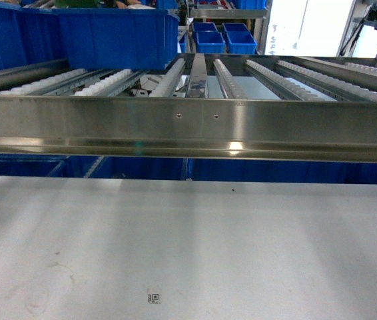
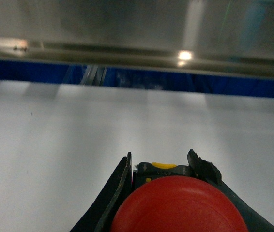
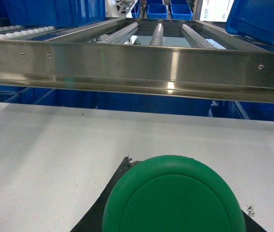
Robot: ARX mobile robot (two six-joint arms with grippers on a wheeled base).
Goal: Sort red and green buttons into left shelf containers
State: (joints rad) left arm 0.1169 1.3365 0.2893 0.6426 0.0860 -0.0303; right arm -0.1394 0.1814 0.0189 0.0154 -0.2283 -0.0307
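**Wrist views: one button in each gripper, bins not yet reached**

Left wrist view shows a red button (image 2: 178, 205) pinched between the dark fingers (image 2: 120, 181) of the left gripper (image 2: 168, 191), over the white table (image 2: 79, 135). The right gripper (image 3: 175, 203) carries a green button (image 3: 173, 195), whose cap hides most of the fingers, so the hold looks like a pinch but only the edges of the dark fingers show.

Judged step: carrying, both buttons picked. Next, each arm must lift above the steel rail (image 1: 188, 127) and reach left toward the blue bin (image 1: 108, 33) on the roller shelf.

Count: one red button, one green; neither arm appears in the head view.
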